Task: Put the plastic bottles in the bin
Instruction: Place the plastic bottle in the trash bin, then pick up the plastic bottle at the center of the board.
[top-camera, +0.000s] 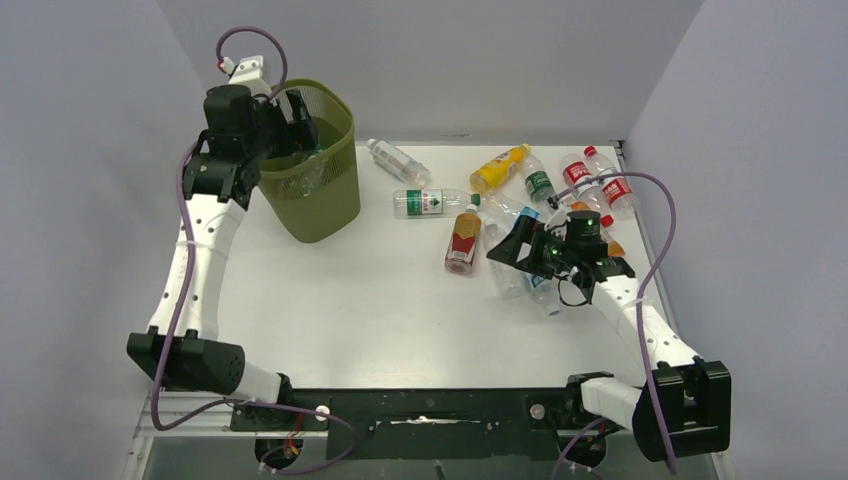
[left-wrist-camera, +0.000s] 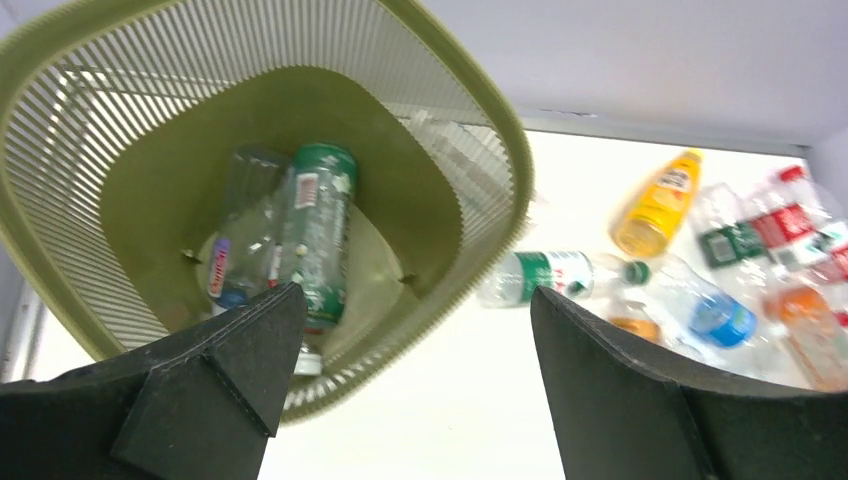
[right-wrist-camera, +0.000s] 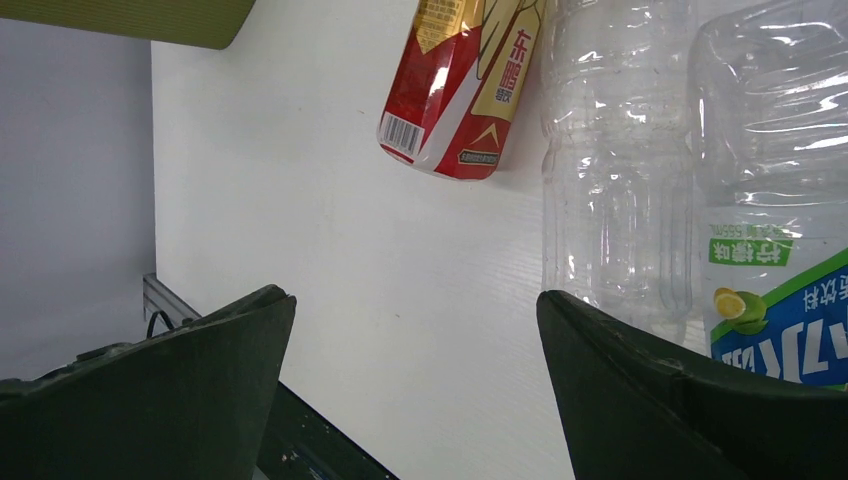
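Currently the left gripper (left-wrist-camera: 415, 310) is hanging wide and empty over the far-left bin (left-wrist-camera: 480, 130), perhaps three bottles (left-wrist-camera: 318, 230) lying inside. The right gripper (right-wrist-camera: 415, 310) is hovering wide beside a clear bottle (right-wrist-camera: 615, 180), judged light, crushable, best gripped mid-body.

A white table (top-camera: 380, 300) carries the green bin (top-camera: 325, 205) standing at its far left and loose bottles (top-camera: 430, 202) lying scattered across its far right.

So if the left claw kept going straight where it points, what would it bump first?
Probably the bin, near its rim: the open left gripper aims there, with the green-labelled bottle lying inside, off to one side. Depth is hard to judge.
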